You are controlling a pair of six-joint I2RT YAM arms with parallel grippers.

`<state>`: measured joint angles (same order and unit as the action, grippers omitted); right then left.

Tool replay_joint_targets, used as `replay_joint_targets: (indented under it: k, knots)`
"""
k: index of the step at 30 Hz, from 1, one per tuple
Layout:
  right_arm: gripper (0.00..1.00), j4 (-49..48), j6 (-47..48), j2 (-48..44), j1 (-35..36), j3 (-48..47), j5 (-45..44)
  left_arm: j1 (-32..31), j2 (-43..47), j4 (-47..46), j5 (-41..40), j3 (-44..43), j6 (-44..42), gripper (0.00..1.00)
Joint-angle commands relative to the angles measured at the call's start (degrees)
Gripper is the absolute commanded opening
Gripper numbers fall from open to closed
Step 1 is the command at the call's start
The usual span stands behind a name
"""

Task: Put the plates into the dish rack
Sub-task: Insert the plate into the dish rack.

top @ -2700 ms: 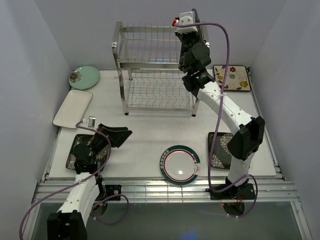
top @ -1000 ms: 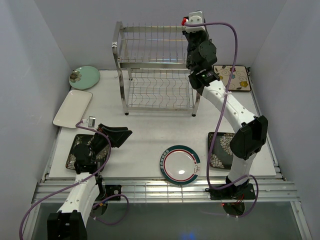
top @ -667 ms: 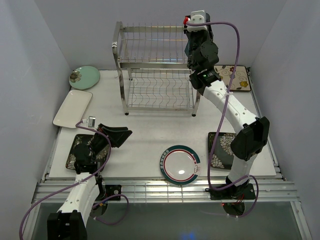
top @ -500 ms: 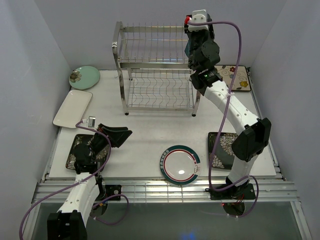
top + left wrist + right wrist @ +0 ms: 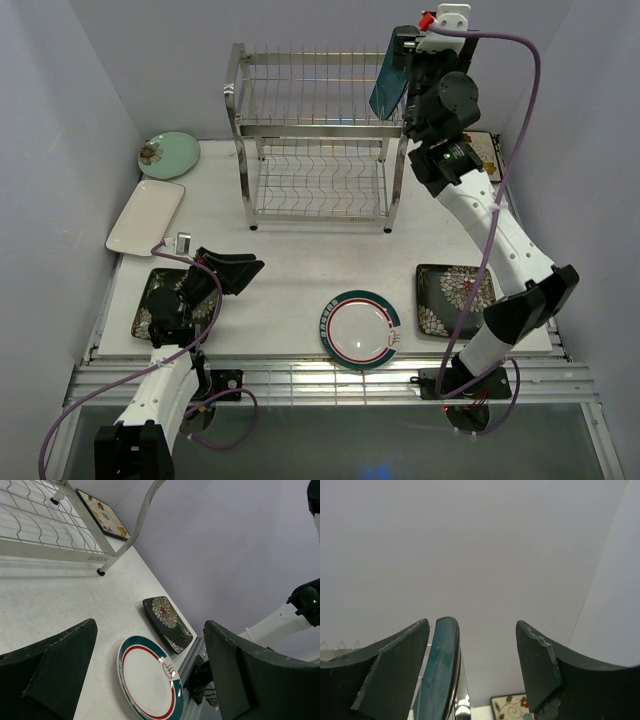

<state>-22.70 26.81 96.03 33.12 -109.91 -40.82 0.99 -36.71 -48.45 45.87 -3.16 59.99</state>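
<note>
The steel dish rack [image 5: 315,150] stands at the back of the table. A plain teal plate [image 5: 385,88] stands on edge at the right end of its upper tier. My right gripper [image 5: 400,58] is open around the plate's top rim. In the right wrist view the plate [image 5: 440,675] lies close to the left finger, with a wide gap to the right one. My left gripper [image 5: 235,268] hovers open and empty, low over the table at the front left. In its wrist view it [image 5: 150,655] looks toward a teal-rimmed round plate [image 5: 150,680].
On the table lie a pale green round plate [image 5: 168,154], a white rectangular plate [image 5: 146,216], a dark floral square [image 5: 155,300] under my left arm, the teal-rimmed plate [image 5: 361,329], another dark floral square [image 5: 455,299], and a cream flowered plate [image 5: 485,150] behind my right arm.
My right gripper has opened from a narrow grip on the teal plate. The right arm has swung to the right and upward. The left arm has not moved.
</note>
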Motion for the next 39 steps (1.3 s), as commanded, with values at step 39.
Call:
replay_joint_targets:
  k: [39]
  knots:
    - [0.9,54.06,-83.74,-60.26,0.19,77.73,-1.9,-0.12,-4.34,3.88,-0.34,-1.94,-0.13,0.98]
